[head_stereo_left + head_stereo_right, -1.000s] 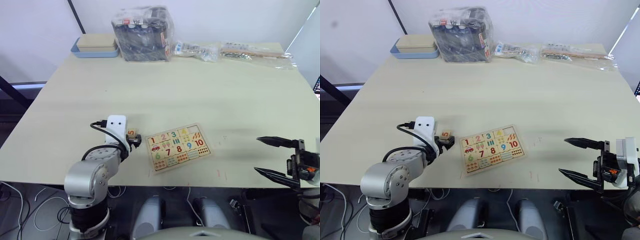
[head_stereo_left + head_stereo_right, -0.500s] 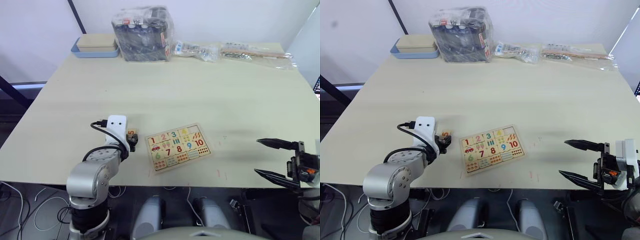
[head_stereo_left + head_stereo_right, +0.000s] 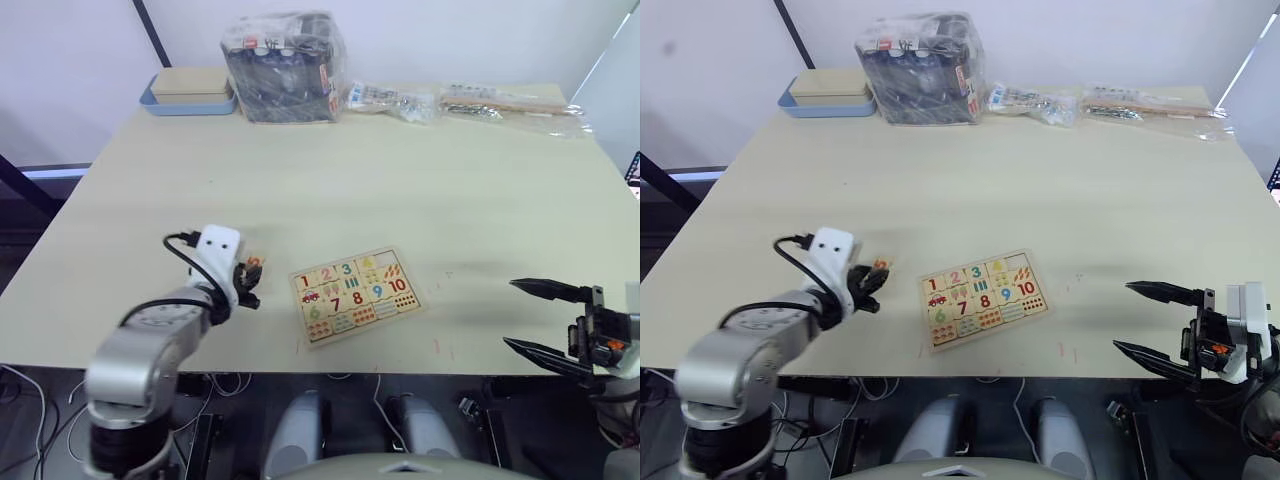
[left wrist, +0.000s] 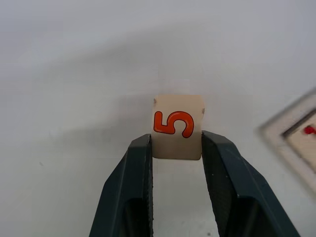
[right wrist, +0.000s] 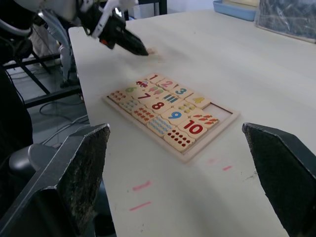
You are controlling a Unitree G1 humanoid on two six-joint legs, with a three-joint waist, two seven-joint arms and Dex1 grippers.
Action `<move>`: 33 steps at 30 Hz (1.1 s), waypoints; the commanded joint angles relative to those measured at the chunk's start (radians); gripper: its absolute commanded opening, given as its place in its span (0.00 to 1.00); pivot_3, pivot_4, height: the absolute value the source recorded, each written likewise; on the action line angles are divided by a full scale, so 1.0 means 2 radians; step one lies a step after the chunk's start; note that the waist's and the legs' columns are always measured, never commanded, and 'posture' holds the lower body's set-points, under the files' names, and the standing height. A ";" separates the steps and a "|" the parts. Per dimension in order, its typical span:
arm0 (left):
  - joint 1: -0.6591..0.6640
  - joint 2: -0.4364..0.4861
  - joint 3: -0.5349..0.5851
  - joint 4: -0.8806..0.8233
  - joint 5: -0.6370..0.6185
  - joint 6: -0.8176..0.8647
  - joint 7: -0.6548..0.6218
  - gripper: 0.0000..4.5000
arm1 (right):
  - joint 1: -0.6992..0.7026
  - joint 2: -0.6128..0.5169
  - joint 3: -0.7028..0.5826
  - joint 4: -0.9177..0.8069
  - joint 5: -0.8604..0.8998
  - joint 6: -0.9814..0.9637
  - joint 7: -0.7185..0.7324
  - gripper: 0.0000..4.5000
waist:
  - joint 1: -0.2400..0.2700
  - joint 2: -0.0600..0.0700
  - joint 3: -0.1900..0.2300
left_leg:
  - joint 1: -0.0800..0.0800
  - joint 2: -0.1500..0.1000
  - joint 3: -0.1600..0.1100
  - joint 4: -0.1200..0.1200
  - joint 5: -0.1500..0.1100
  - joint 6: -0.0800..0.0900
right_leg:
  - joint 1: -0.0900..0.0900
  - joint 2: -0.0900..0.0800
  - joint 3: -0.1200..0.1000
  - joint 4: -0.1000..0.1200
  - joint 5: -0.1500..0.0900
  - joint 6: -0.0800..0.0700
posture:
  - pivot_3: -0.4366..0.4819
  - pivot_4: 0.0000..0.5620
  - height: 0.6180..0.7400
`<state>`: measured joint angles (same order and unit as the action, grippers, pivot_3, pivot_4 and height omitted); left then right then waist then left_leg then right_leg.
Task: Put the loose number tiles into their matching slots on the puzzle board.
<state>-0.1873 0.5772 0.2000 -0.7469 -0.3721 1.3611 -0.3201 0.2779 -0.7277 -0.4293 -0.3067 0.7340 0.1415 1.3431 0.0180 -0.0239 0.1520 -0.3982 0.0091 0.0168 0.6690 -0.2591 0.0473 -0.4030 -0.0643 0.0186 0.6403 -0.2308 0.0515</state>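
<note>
A small light-wood tile with an orange 5 (image 4: pixel 177 126) sits between the fingertips of my left gripper (image 4: pixel 176 140), which is shut on its lower sides. In the head views this tile (image 3: pixel 256 262) and the left gripper (image 3: pixel 251 272) are just left of the puzzle board (image 3: pixel 355 295). The board lies tilted near the table's front edge. Its top row holds 1, 2, 3 and 4, and the last slot (image 5: pixel 219 106) at the right end is bare wood. My right gripper (image 3: pixel 512 313) hangs open at the front right edge, well clear of the board.
At the back of the table stand a blue-edged tray with a wooden box (image 3: pixel 190 90), a plastic-wrapped bundle (image 3: pixel 285 62) and clear bags (image 3: pixel 505 100). Small red marks (image 3: pixel 440 346) lie near the front edge, right of the board.
My left arm has swung out to the left, and its gripper with the 5 tile has shifted slightly left, away from the board. The right gripper has barely moved.
</note>
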 commanded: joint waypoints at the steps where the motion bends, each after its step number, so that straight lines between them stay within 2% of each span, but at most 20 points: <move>1: -0.034 0.074 0.005 -0.012 -0.051 -0.033 -0.095 0.21 | -0.007 0.006 -0.003 -0.020 0.004 -0.014 -0.005 1.00 | 0.001 0.000 0.000 | 0.000 0.000 0.000 0.000 0.000 0.000 | 0.000 0.000 0.000 0.000 0.000 0.000 | 0.48 0.27 1.00; 6: -0.108 0.163 -0.040 0.027 -0.096 -0.065 -0.195 0.21 | -0.011 0.008 -0.009 -0.033 0.007 -0.019 -0.015 1.00 | -0.001 0.001 0.000 | 0.000 0.000 0.000 0.000 0.000 0.000 | 0.000 0.000 0.000 0.000 0.000 0.000 | 0.48 0.27 1.00; 12: -0.215 0.192 -0.133 0.085 -0.097 -0.072 -0.241 0.21 | -0.001 0.006 -0.033 -0.064 0.025 -0.009 -0.039 1.00 | -0.001 0.000 0.001 | 0.000 0.000 0.000 0.000 0.000 0.000 | 0.000 0.004 0.000 -0.001 0.000 0.000 | 0.48 0.27 1.00; 14: -0.257 0.176 -0.162 0.114 -0.111 -0.043 -0.252 0.21 | 0.011 0.008 -0.045 -0.075 0.028 -0.009 -0.047 1.00 | -0.001 0.000 0.001 | 0.000 0.000 0.000 0.000 0.000 0.000 | 0.000 0.004 0.000 -0.001 0.000 0.000 | 0.48 0.27 1.00; 17: -0.311 0.163 -0.215 0.147 -0.083 -0.046 -0.244 0.21 | 0.024 0.013 -0.053 -0.089 0.026 -0.010 -0.062 1.00 | -0.003 0.000 0.001 | -0.001 0.000 0.000 0.000 0.000 0.000 | 0.000 0.005 0.000 0.000 0.000 0.001 | 0.48 0.27 1.00; 20: -0.379 0.127 -0.301 0.182 -0.045 -0.047 -0.236 0.21 | 0.048 0.025 -0.060 -0.107 0.019 -0.017 -0.078 1.00 | -0.002 -0.001 0.002 | 0.000 0.000 0.001 0.000 0.000 0.000 | 0.000 0.006 0.001 0.000 0.000 0.001 | 0.48 0.27 1.00; 23: -0.420 0.096 -0.359 0.226 -0.015 -0.049 -0.235 0.21 | 0.063 0.036 -0.061 -0.123 0.015 -0.021 -0.091 1.00 | 0.003 -0.001 0.002 | -0.001 -0.001 -0.001 0.000 0.000 0.000 | 0.000 0.006 0.001 0.000 -0.001 0.001 | 0.48 0.27 1.00; 27: -0.446 0.050 -0.390 0.285 0.006 -0.048 -0.232 0.21 | 0.077 0.050 -0.057 -0.136 0.007 -0.028 -0.105 1.00 | -0.002 -0.001 0.002 | -0.001 -0.001 0.000 0.000 0.000 0.000 | 0.000 0.006 0.002 0.000 -0.001 0.002 | 0.48 0.27 1.00; 33: -0.454 -0.006 -0.408 0.315 0.017 -0.035 -0.229 0.21 | 0.095 0.068 -0.046 -0.147 -0.006 -0.041 -0.117 1.00 | -0.002 0.000 0.002 | -0.001 -0.001 0.000 0.000 0.000 0.000 | 0.000 0.006 0.003 0.001 -0.001 0.002 | 0.48 0.27 1.00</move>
<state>-1.0651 0.5708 -0.6126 -0.1130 -0.3517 1.2822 -0.7804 0.4626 -0.5936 -0.5144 -0.5717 0.7195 0.0837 1.1179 0.0135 -0.0248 0.1563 -0.3996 0.0073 0.0163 0.6696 -0.2590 0.0478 -0.4035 -0.0515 0.0238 0.6414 -0.2323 0.0549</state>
